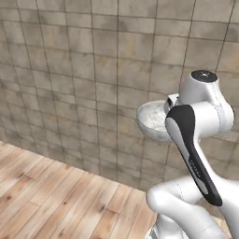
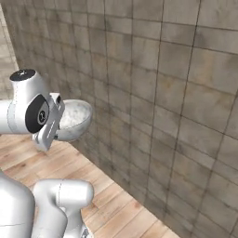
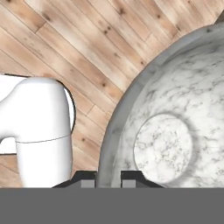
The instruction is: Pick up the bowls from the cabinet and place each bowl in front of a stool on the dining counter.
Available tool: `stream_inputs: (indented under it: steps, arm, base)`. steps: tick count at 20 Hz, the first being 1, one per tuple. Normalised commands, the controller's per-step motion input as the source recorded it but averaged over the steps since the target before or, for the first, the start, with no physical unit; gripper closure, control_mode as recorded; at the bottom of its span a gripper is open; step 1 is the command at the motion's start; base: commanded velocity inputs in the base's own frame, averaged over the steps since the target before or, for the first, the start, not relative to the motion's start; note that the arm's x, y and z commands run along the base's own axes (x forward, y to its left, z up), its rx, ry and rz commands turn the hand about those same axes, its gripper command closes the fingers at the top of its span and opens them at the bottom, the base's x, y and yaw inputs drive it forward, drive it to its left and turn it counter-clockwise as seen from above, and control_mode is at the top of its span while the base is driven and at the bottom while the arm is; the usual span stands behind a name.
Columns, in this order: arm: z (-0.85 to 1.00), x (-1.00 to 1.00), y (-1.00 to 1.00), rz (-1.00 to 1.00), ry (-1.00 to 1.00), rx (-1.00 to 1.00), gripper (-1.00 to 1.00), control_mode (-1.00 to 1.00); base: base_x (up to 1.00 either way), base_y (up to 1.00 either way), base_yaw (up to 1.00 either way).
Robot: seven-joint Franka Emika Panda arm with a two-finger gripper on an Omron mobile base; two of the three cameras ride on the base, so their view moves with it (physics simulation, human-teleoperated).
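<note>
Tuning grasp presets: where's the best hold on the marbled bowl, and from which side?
The rim wall. Come from above the open mouth, one finger inside, one outside: the marbled bowl is deep and rounded, so its thin lip is likely the only narrow part. The gripper shows just this, jaws shut across the rim, bowl carried upright.

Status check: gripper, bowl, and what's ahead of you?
Gripper shut on the marbled bowl's rim, bowl carried upright above the wood floor. Tiled wall ahead, nothing else close.

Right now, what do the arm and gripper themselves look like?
The arm is glossy white with rounded, bulbous links, a long black tapered panel along one link and a dark round joint cap on top. The gripper has two small dark, squared finger tips. No cables or markings are legible.
</note>
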Motion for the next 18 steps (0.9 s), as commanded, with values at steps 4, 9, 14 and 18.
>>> stream_inputs:
  steps: [4, 9, 14, 18]
  arm:
    - [0.00, 0.00, 0.00, 0.00, 0.00, 0.00, 1.00, 1.00]
    - [0.00, 0.00, 0.00, 0.00, 0.00, 0.00, 1.00, 1.00]
    - [0.00, 0.00, 0.00, 0.00, 0.00, 0.00, 1.00, 1.00]
    - [0.00, 0.00, 0.00, 0.00, 0.00, 0.00, 1.00, 1.00]
  base:
    - [1.00, 0.11, 0.51]
    - [0.99, 0.02, 0.60]
    - [0.72, 0.00, 0.79]
    - [0.66, 0.00, 0.84]
